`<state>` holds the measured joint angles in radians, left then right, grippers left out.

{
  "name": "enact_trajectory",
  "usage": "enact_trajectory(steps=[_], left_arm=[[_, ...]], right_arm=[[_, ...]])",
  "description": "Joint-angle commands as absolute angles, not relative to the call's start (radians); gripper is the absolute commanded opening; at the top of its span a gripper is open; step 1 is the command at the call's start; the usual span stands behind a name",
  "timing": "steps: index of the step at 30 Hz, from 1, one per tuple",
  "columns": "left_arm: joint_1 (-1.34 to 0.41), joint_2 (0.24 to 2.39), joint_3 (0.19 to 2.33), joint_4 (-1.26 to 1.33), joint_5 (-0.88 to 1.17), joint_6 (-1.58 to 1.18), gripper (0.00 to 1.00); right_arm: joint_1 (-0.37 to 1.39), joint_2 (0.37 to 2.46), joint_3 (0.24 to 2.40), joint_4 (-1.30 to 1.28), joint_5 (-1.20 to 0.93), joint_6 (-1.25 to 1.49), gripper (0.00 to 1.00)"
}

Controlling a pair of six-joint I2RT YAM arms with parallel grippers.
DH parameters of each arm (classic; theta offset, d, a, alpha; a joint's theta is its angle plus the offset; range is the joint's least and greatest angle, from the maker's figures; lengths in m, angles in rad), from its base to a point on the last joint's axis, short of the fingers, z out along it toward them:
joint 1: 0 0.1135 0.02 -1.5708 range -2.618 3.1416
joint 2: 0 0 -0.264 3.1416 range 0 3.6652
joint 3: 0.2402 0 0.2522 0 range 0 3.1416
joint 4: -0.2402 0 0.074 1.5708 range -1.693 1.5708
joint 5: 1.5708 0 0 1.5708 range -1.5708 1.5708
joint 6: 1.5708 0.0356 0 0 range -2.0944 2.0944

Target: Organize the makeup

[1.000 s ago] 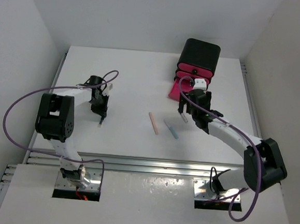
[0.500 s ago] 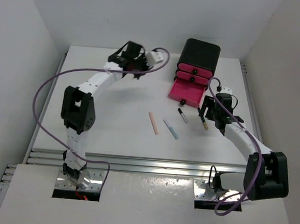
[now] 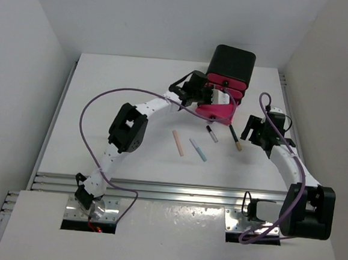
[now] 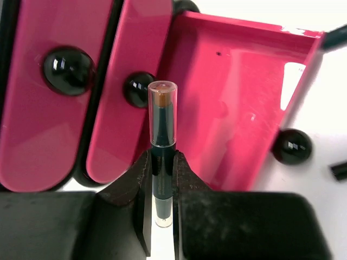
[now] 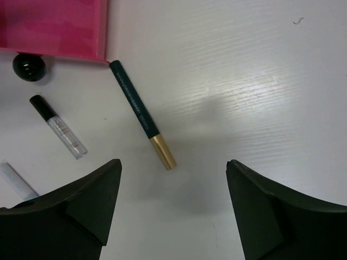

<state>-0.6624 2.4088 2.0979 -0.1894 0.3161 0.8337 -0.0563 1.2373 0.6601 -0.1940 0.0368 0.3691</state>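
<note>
From the left wrist view, the left gripper [image 4: 161, 169] clamped a dark stick [image 4: 162, 122]. Its axis ran six to twelve o'clock, with the clear-capped brown tip at twelve, before the pink drawers [image 4: 233, 108]. The right gripper [image 5: 173, 208] hung open, empty.

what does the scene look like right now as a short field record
left gripper: shut on a dark stick with clear cap, in front of the open pink drawer
right gripper: open, empty, near the green pencil
loose on table: clear tube, pink stick, blue stick
organizer: black box, one drawer pulled out
</note>
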Motion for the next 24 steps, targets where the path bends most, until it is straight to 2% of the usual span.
enact_trajectory(steps=[1,3,5,6,7,8,10,14,19,22,24], left_arm=[[-0.686,2.402,2.100,-0.014,0.365,0.887,0.01],[-0.698,2.430,2.088,-0.002,0.338,0.887,0.10],[-0.707,2.439,2.088,-0.002,0.337,0.867,0.44],[-0.707,2.439,2.070,0.008,0.328,0.850,0.64],[-0.707,2.428,2.057,0.021,0.328,0.833,0.74],[-0.707,2.419,2.043,0.021,0.328,0.822,0.80],[-0.707,2.384,1.991,0.063,0.319,0.813,0.84],[-0.707,2.338,1.957,0.084,0.308,0.773,0.85],[-0.672,2.240,1.967,0.094,0.317,0.614,0.85],[-0.618,2.180,1.967,0.048,0.330,0.491,0.85],[-0.589,2.149,1.957,-0.012,0.351,0.416,0.85]], right_arm=[[-0.078,1.235,0.692,-0.222,0.008,0.336,0.80],[-0.087,1.244,0.698,-0.227,0.005,0.324,0.82],[-0.087,1.265,0.693,-0.219,-0.026,0.301,0.82],[-0.089,1.275,0.690,-0.212,-0.059,0.298,0.82],[-0.089,1.290,0.690,-0.195,-0.075,0.290,0.82],[-0.087,1.301,0.695,-0.192,-0.092,0.284,0.82],[-0.087,1.333,0.715,-0.195,-0.146,0.281,0.80],[-0.089,1.477,0.808,-0.257,-0.204,0.275,0.73],[-0.083,1.607,0.920,-0.292,-0.204,0.255,0.71],[-0.078,1.664,0.951,-0.256,-0.192,0.238,0.66],[-0.066,1.709,0.985,-0.319,-0.187,0.206,0.62]])
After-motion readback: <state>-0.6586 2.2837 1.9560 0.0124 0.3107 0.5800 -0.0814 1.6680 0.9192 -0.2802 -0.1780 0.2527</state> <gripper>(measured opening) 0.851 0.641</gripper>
